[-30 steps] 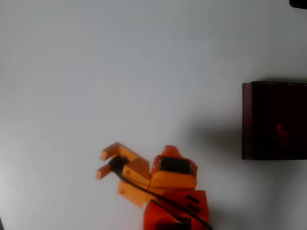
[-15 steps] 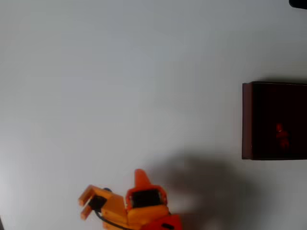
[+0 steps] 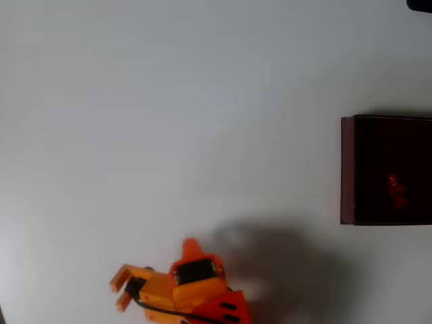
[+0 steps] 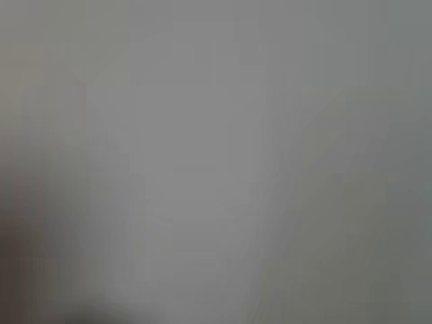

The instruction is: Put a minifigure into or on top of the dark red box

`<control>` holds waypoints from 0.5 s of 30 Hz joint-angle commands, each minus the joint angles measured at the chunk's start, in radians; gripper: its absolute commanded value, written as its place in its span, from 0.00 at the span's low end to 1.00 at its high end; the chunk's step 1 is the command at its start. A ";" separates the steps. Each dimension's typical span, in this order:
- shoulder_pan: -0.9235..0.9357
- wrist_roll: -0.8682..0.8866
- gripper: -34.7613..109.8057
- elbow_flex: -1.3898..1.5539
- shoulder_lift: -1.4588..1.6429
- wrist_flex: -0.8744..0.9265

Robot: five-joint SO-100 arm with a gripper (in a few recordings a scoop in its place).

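Observation:
The dark red box (image 3: pixel 347 169) lies at the right edge of the overhead view, cut off by the frame. Inside its near-black interior lies the tiny red minifigure (image 3: pixel 395 190). My orange gripper (image 3: pixel 119 290) is far from the box, at the bottom left, pointing toward the top of the view. Its two fingers are shut with nothing between them. The wrist view is a blurred grey surface.
The white table (image 3: pixel 169 121) stretches bare across the left and middle of the overhead view. The arm's shadow (image 3: pixel 277 263) falls on it right of the arm. A small dark object (image 3: pixel 420 5) sits at the top right corner.
The arm pulled back from the middle toward the bottom left edge over the last second, then barely shifted. The minifigure stays in the box.

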 commanded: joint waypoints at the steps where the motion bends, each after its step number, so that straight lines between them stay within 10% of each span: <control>1: -0.035 -0.018 0.24 0.000 0.009 0.015; 15: -0.057 -0.046 0.26 0.000 0.012 0.015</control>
